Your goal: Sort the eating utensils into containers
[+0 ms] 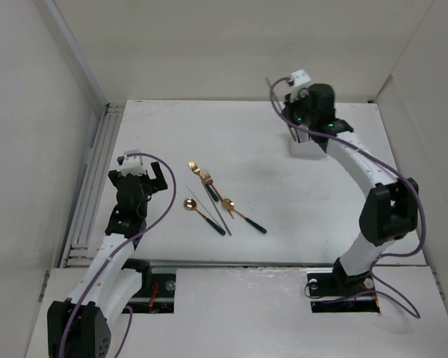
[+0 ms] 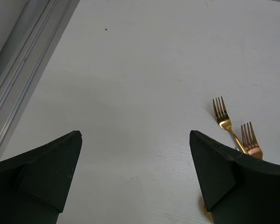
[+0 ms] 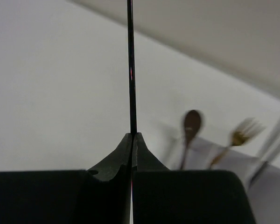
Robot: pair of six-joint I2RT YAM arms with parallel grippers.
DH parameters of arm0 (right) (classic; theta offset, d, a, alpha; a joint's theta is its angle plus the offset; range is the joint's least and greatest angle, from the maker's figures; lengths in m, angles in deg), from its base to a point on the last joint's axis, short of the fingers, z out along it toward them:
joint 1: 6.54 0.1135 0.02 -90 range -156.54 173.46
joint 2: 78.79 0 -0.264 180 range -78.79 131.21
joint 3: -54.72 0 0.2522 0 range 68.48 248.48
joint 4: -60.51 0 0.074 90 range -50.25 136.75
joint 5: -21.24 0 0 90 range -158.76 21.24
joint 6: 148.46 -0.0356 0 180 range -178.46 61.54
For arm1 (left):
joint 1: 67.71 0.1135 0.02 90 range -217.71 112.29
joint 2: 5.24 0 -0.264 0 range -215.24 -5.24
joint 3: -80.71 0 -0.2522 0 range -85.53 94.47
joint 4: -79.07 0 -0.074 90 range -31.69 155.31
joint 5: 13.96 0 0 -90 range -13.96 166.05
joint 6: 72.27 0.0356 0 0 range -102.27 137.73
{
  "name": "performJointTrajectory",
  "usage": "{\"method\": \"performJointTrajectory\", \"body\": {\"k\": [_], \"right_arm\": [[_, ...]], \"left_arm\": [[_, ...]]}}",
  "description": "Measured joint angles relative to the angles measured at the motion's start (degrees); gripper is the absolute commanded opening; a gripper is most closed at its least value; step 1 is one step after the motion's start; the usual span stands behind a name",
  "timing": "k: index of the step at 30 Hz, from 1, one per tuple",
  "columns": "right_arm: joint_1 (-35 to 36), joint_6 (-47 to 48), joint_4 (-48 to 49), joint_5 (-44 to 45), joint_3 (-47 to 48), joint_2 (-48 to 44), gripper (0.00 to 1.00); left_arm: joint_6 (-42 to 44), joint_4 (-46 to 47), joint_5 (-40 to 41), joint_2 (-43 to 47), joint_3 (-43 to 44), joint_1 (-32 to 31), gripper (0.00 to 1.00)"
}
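Note:
My right gripper (image 3: 132,134) is shut on a thin dark chopstick (image 3: 130,70) that sticks straight out from the jaws. In the top view this gripper (image 1: 297,128) hovers at the white bin (image 1: 308,148) at the back right. The right wrist view shows a blurred spoon (image 3: 191,125) and a gold fork (image 3: 244,131) standing in the bin (image 3: 233,163). My left gripper (image 1: 138,177) is open and empty, left of the loose utensils. On the table lie two gold forks (image 1: 195,169) (image 1: 208,180), two gold spoons (image 1: 190,203) (image 1: 228,203) and two chopsticks (image 1: 213,207). The forks also show in the left wrist view (image 2: 220,113) (image 2: 250,138).
Metal rails (image 1: 89,179) run along the table's left edge. White walls enclose the table on the left, back and right. Purple cables (image 1: 388,168) loop along both arms.

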Motion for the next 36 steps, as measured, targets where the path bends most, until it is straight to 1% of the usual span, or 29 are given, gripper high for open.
{"method": "performJointTrajectory", "body": {"k": [5,7,9,13,19,27,36], "right_arm": [[-13.68,3.89,6.54,-1.62,-0.33,-4.04,0.0],[-17.46,5.16,8.17,-2.14,-0.48,-3.8,0.0],[-19.45,6.21,9.51,-3.04,-1.14,-3.06,0.0],[-20.79,7.48,11.69,-5.03,-2.19,0.13,0.0],[-21.57,7.76,14.69,-7.56,-4.13,4.35,0.0],[-21.79,7.02,22.14,-8.76,-9.35,4.63,0.0],[-22.73,6.99,25.07,-8.66,-10.88,4.72,0.0]], "left_arm": [[0.13,-0.04,-1.16,-1.49,0.2,1.55,1.0],[0.17,-0.24,-2.12,-2.69,0.85,2.51,1.0],[0.17,-0.37,-2.78,-3.54,1.49,3.17,1.0],[0.5,-0.46,-4.09,-5.68,3.52,4.59,1.0],[1.79,-0.39,-5.14,-8.7,5.7,5.07,1.0],[2.71,-0.39,-5.68,-10.47,6.12,5.07,1.0],[3.17,-0.35,-5.7,-10.47,6.12,5.07,1.0]]}}
